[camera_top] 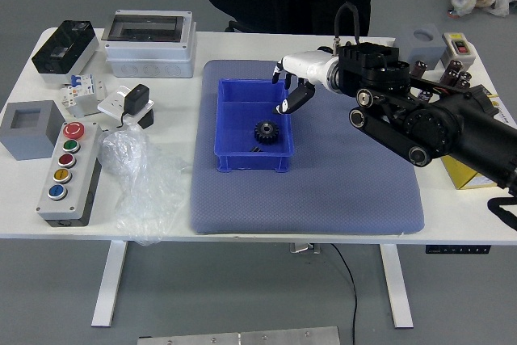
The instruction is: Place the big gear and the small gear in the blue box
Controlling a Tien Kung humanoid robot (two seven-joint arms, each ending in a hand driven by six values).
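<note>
White table [161, 227] under a blue-grey mat [323, 199], grey floor around.

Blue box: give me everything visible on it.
The blue box is rectangular, open-topped, plastic-looking, its near side flaring at the bottom corners. It stands upright on the blue-grey mat, towards the mat's left. Inside, right of centre, is the black, toothed big gear; a small dark part peeks out on its near side, mostly hidden. The open right robot hand is at the right wall; contact unclear.
</note>
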